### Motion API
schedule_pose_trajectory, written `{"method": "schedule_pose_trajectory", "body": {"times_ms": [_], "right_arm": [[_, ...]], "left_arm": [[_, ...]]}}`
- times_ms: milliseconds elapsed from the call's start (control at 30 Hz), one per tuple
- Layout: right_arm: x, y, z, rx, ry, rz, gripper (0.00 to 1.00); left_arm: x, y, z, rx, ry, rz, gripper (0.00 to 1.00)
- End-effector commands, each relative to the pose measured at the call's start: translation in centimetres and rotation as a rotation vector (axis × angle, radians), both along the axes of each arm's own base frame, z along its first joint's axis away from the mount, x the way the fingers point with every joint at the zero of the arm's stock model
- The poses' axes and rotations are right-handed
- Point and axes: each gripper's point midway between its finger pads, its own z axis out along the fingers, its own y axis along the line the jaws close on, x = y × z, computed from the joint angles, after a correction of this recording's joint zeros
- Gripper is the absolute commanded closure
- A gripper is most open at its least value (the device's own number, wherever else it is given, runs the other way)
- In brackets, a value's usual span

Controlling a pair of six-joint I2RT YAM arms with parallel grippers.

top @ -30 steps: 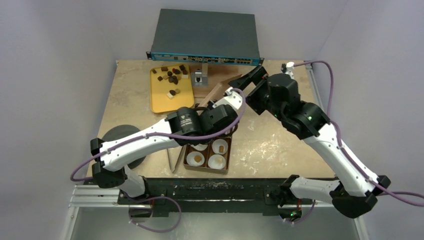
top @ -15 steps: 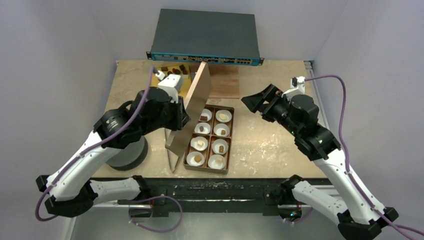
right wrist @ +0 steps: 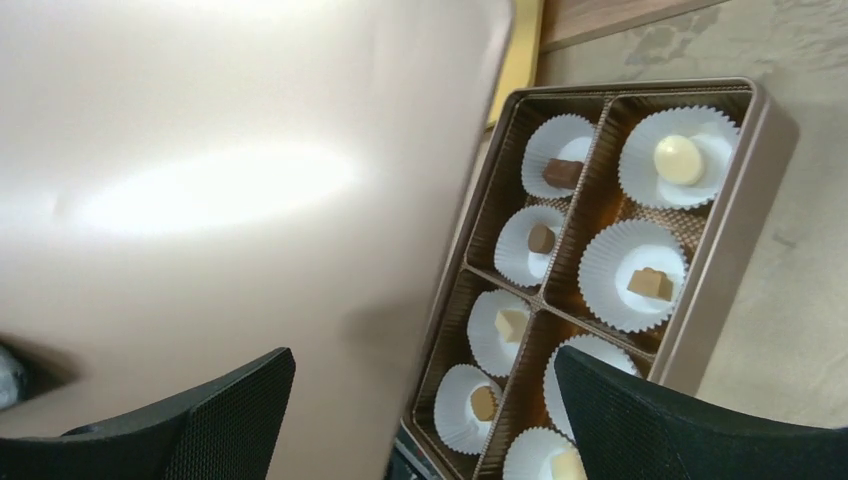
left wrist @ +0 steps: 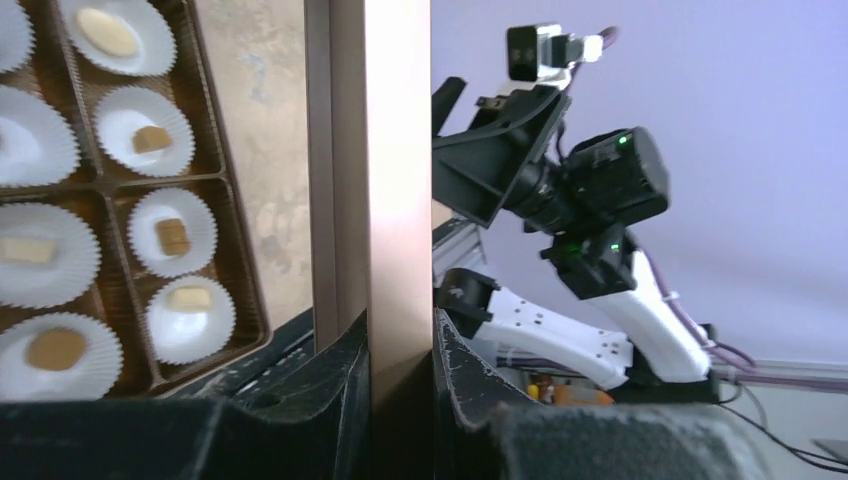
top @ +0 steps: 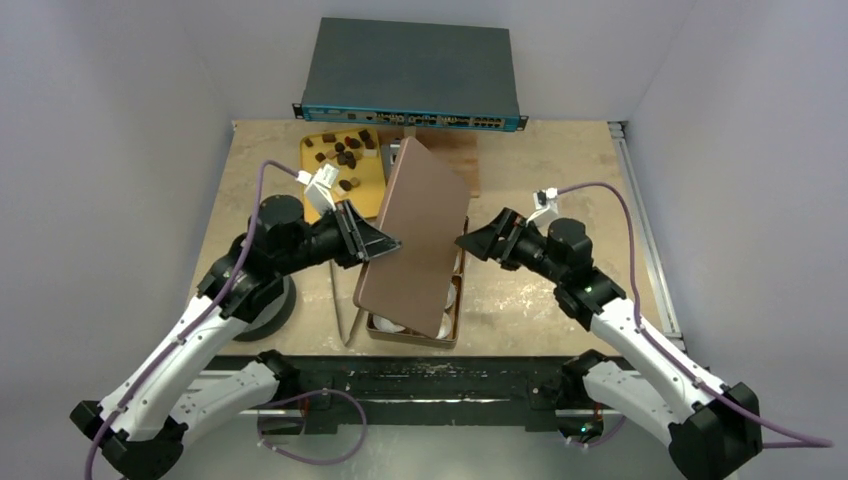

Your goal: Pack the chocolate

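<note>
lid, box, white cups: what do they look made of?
Lid: probably coated card with a satin metallic bronze finish. It shows a broad soft glare, and a thin flat edge in the left wrist view.
Box: likely the same card, given the matching bronze sheen and thin divider walls.
Cups: pleated white paper, matte, with fluted rims and no shine.

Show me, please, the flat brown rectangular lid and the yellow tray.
Flat brown rectangular lid (top: pixel 415 235): top external view, centre of its face.
Yellow tray (top: pixel 368 170): top external view, bare right part.
</note>
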Motion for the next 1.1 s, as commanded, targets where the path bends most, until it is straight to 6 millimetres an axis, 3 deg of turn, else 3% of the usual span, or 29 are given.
{"method": "schedule_pose_trajectory", "body": {"times_ms": [0,333,667,1067], "right_arm": [[-0.2,1.4,2.0,0.156,-0.091,0.06,0.01],[0.4,1.7,-0.2,0.202,-0.048,0.037,0.01],[4.2,0.3,-5.0,-0.061,0.083,-0.098,0.01],[6.2,0.3,-9.2,-0.191,0.129,-0.114,0.03]], "left_arm": [[0.5,-2.0,4.8,-0.331,-0.039,-0.071,1.0],[4.0,-2.6,-0.1,-0.51,0.063,-0.048,1.0],[6.5,-2.9,-7.1,-0.444,0.166,0.0,1.0],[8.2,-2.8,-15.1,-0.334,0.219,-0.009,1.0]]}}
